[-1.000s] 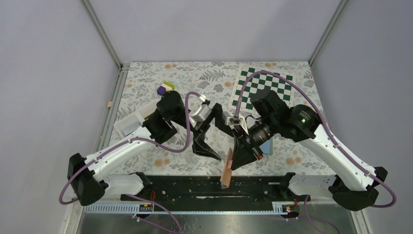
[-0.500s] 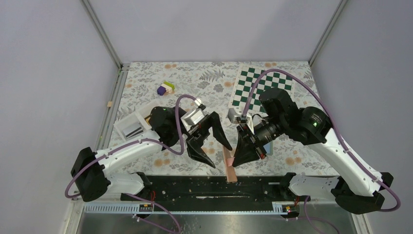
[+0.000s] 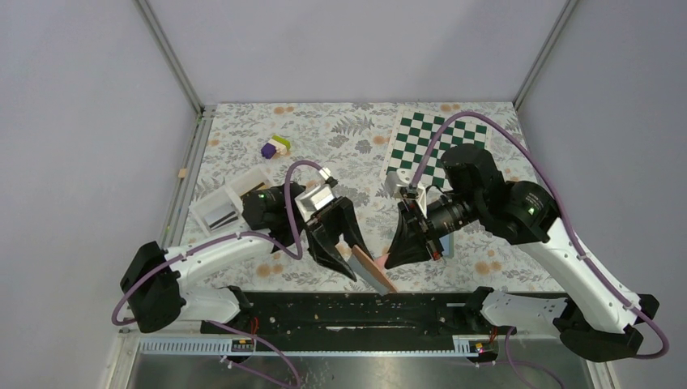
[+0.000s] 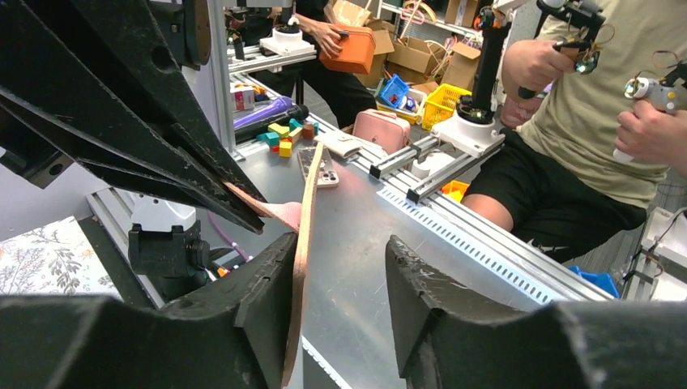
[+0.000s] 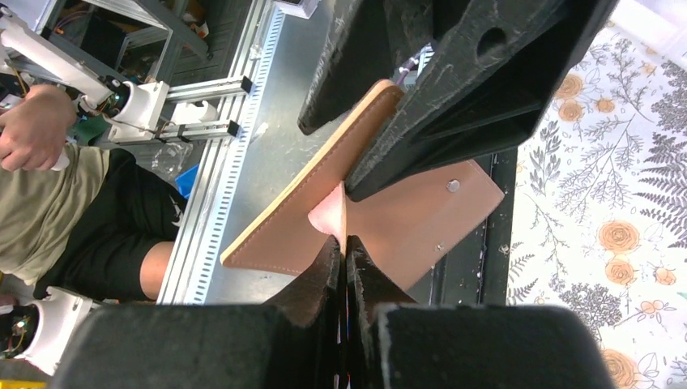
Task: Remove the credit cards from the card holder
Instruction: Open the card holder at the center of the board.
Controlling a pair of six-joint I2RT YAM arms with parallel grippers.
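Note:
The brown leather card holder (image 3: 373, 274) hangs slanted in the air over the table's near edge, between both arms. My right gripper (image 3: 390, 261) is shut on a thin pinkish leaf of it (image 5: 328, 217), and the wide brown cover (image 5: 421, 219) spreads beyond the fingertips (image 5: 346, 241). My left gripper (image 3: 360, 263) straddles the other cover (image 4: 304, 219). That cover lies against one finger (image 4: 267, 284), while the other finger (image 4: 413, 284) stands apart from it, so the jaws are open. The credit cards are hidden.
A green-and-white chessboard mat (image 3: 437, 142) lies at the back right of the floral cloth. Small purple and yellow-green blocks (image 3: 274, 147) sit at the back left, with a white box (image 3: 223, 207) near the left arm. A black rail (image 3: 324, 312) runs along the near edge.
My left gripper swung toward the near edge and narrowed its jaws around the card holder's cover. The holder tipped from nearly upright to slanted. The right gripper stayed shut and shifted slightly toward the back.

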